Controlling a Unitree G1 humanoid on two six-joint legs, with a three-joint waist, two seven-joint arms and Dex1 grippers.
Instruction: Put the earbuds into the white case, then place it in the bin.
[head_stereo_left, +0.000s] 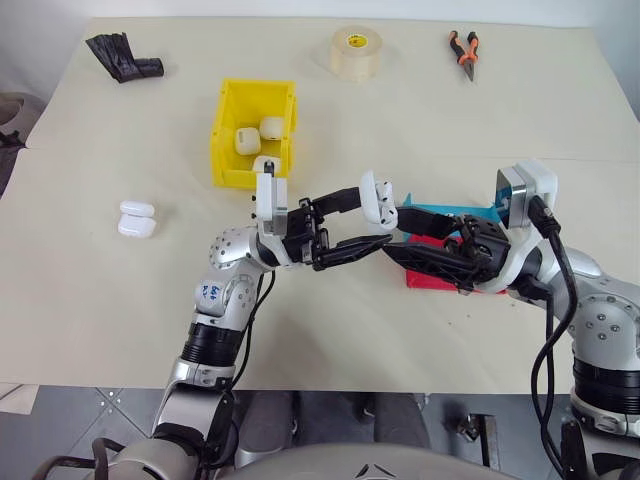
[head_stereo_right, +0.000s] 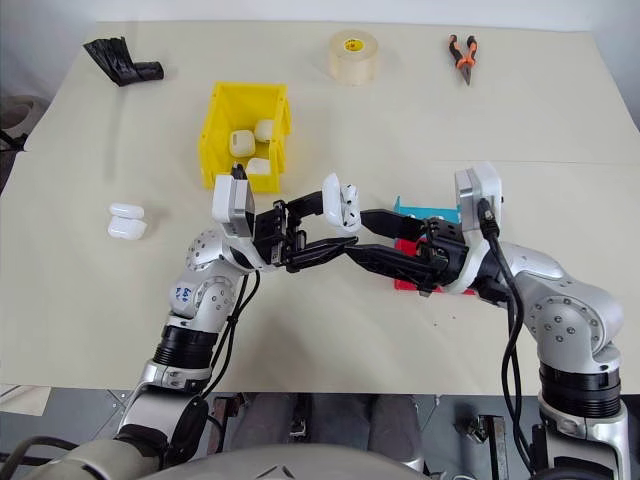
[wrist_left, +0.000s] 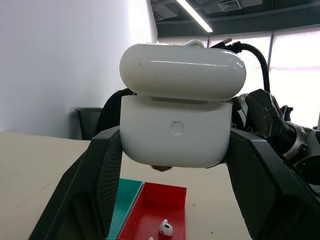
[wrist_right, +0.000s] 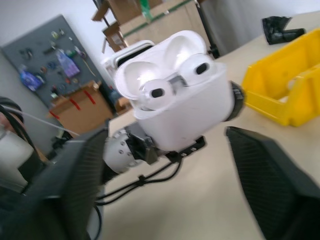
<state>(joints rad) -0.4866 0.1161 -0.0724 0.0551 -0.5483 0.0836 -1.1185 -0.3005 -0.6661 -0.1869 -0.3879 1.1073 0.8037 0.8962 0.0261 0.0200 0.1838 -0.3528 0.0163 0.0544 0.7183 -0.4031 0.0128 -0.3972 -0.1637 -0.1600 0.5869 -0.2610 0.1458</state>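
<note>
worktop (head_stereo_left: 120, 330): a pale surface on which the yellow bin, two trays and loose items are carried; a tape roll (head_stereo_left: 356, 52), pliers (head_stereo_left: 463, 50) and a black object (head_stereo_left: 122, 57) are seen along its far edge.
bin (head_stereo_left: 228, 135): set on the far-left part of the worktop; three closed white cases are held inside.
trays: a red tray (wrist_left: 150, 210) and a teal tray (wrist_left: 129, 192) lie side by side below the grippers, right of centre; one earbud (wrist_left: 166, 228) is left in the red tray, with the edge of a second white piece just beside it.
spare case (head_stereo_left: 137, 219): one, lying with its lid open, near the left edge.
left gripper (head_stereo_left: 362, 228): closed on the case, which is held up in the air above the worktop.
case (head_stereo_left: 378, 197): lid open; two earbuds are seen seated in its wells in the right wrist view.
right gripper (wrist_right: 165, 165): jaws spread wide on either side of the case, nothing gripped.
step: loading is judged done for this case; the lid is not yet shut.
next move: the lid would probably need pressing down by the right gripper, then the case carried to the bin and released there.
</note>
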